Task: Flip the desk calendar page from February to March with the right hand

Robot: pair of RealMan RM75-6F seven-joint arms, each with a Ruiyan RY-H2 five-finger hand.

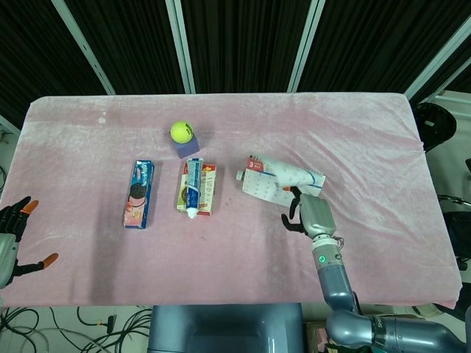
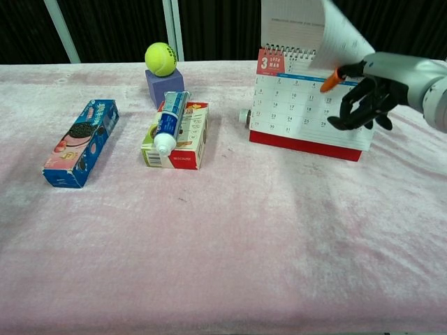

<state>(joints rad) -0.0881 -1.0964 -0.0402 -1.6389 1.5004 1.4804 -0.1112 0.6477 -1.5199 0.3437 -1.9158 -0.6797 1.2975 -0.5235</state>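
Observation:
The desk calendar [image 2: 300, 112] stands on its red base [image 2: 300, 145] at the right of the pink table, showing a page headed 3. Its February page [image 2: 300, 28] is lifted high and curls up past the spiral binding. My right hand [image 2: 374, 87] hovers in front of the calendar's upper right, and one orange fingertip [image 2: 330, 82] touches the underside of the raised sheet; the other fingers hang curled and apart, gripping nothing. In the head view the right hand [image 1: 309, 212] sits just in front of the calendar [image 1: 268, 180]. My left hand [image 1: 15, 235] hovers at the table's near left edge, fingers spread.
A tennis ball [image 2: 160, 58] sits on a purple block [image 2: 165, 85] at the back. A toothpaste tube [image 2: 167, 122] lies on a box [image 2: 192, 136] left of the calendar. A blue cookie box [image 2: 80, 143] lies further left. A small roll [image 2: 244, 116] stands by the calendar's left side.

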